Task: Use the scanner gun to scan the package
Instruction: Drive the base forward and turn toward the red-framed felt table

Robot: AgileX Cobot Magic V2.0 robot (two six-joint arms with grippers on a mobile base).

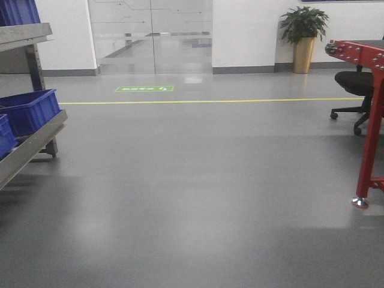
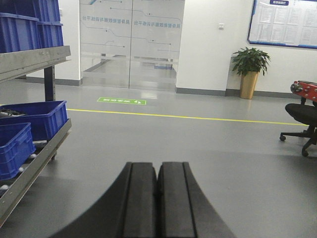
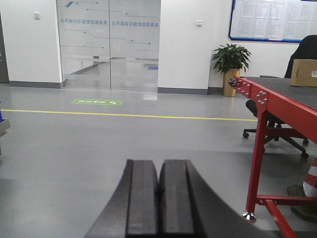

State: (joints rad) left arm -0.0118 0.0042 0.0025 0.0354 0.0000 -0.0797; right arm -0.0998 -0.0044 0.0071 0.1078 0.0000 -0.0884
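The scanner gun is out of view in every frame. On the red table (image 3: 277, 94) at the far right stands a brown cardboard box (image 3: 302, 73) with a white label on its side; it is too far off to tell whether it is the package. My left gripper (image 2: 158, 166) is shut, its two black fingers pressed together with nothing between them, held over bare grey floor. My right gripper (image 3: 159, 163) is likewise shut and holds nothing, with the red table to its right. Neither gripper shows in the front-facing view.
A metal rack with blue bins (image 2: 29, 121) stands on the left (image 1: 27, 111). The red table's leg (image 1: 369, 156) and a black office chair (image 1: 354, 84) are on the right. A potted plant (image 1: 303, 36), glass doors and a yellow floor line (image 1: 210, 101) lie ahead.
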